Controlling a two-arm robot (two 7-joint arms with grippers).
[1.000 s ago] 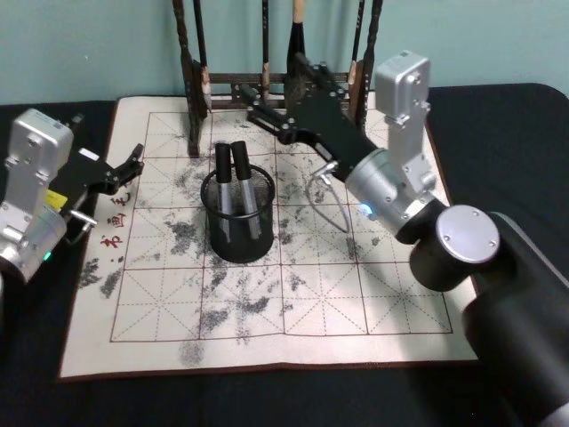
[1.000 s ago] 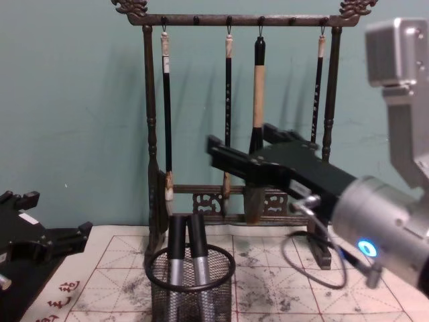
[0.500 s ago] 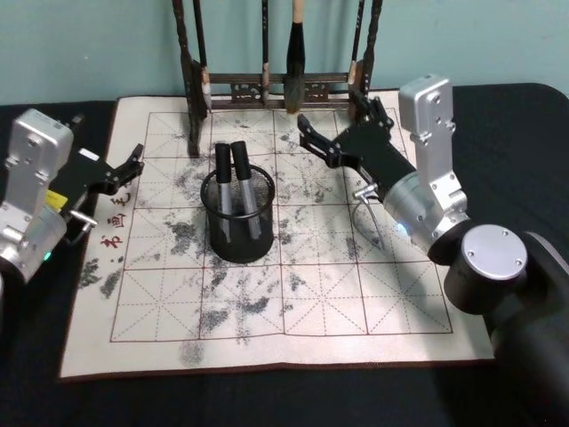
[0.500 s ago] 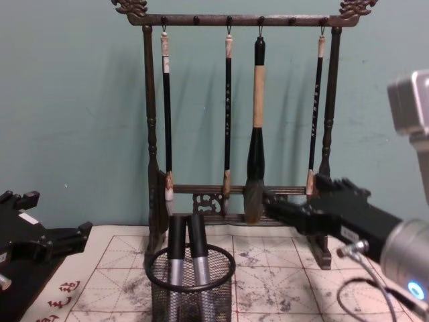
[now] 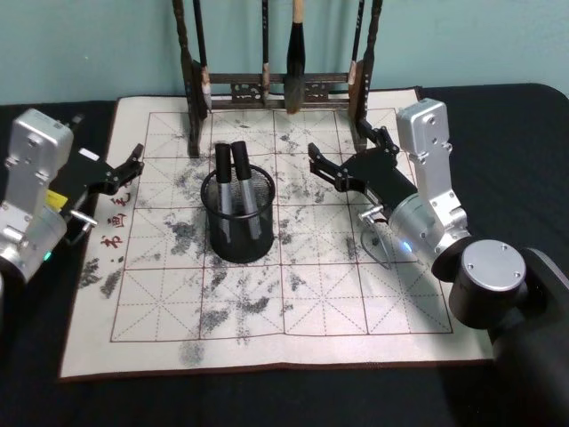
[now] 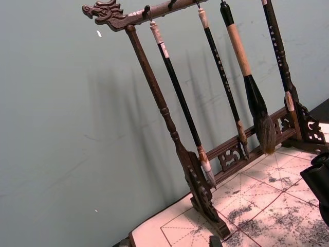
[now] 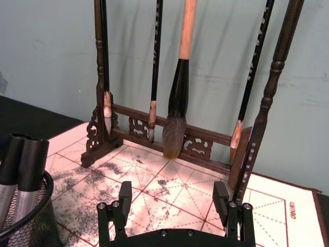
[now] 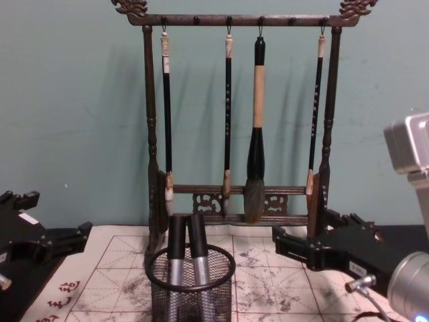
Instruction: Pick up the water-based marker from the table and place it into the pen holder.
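Observation:
The black wire-mesh pen holder (image 5: 238,240) (image 8: 161,295) (image 7: 25,226) stands on the left-centre of the cream mat (image 5: 311,294). Two water-based markers (image 5: 233,178) (image 8: 186,235) (image 7: 23,159) with black caps and silver barrels stand upright inside it, side by side. My right gripper (image 5: 347,149) (image 7: 172,198) (image 8: 305,231) hovers to the right of the holder, in front of the brush rack's right post. It is open with nothing between its fingers. At the mat's left edge my left gripper (image 5: 133,162) (image 8: 57,215) rests open and empty.
A tall dark wooden brush rack (image 5: 267,89) (image 8: 228,20) (image 6: 175,144) with several hanging brushes stands along the mat's far edge, close behind the right gripper. Dark table top (image 5: 498,116) surrounds the ink-stained mat. A grey cable (image 5: 373,245) loops under the right wrist.
My right arm has drawn back from above the rack and holder, moving right and lower, with its gripper empty. The two markers, the holder and the left arm have not moved.

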